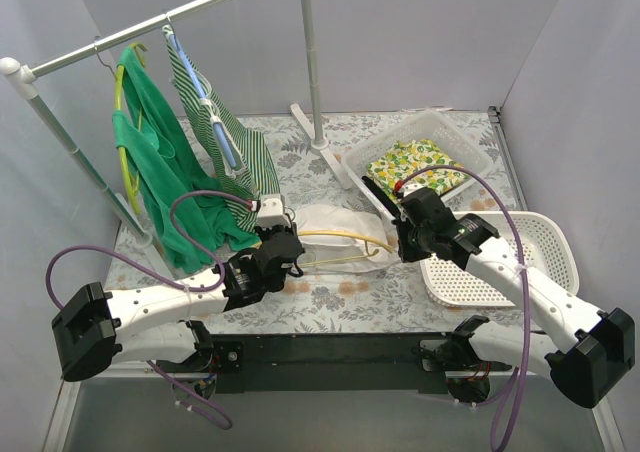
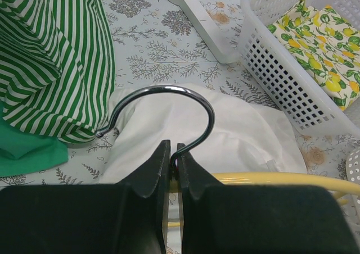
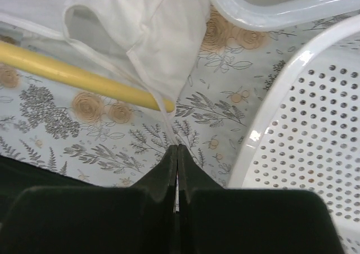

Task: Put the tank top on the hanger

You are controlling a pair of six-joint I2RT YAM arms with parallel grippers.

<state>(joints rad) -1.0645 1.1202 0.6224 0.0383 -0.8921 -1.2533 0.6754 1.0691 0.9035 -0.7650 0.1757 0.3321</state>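
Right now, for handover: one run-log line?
left gripper: shut on grey metal hook of thin yellow hanger | right gripper: shut on strap of thin white fabric tank top

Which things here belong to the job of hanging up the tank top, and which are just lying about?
Job in hand:
tank top
yellow hanger
left gripper, pinching the hanger
right gripper, pinching the top's strap

Lying about:
green garment
striped garment
lemon-print cloth
white basket
clothes rail
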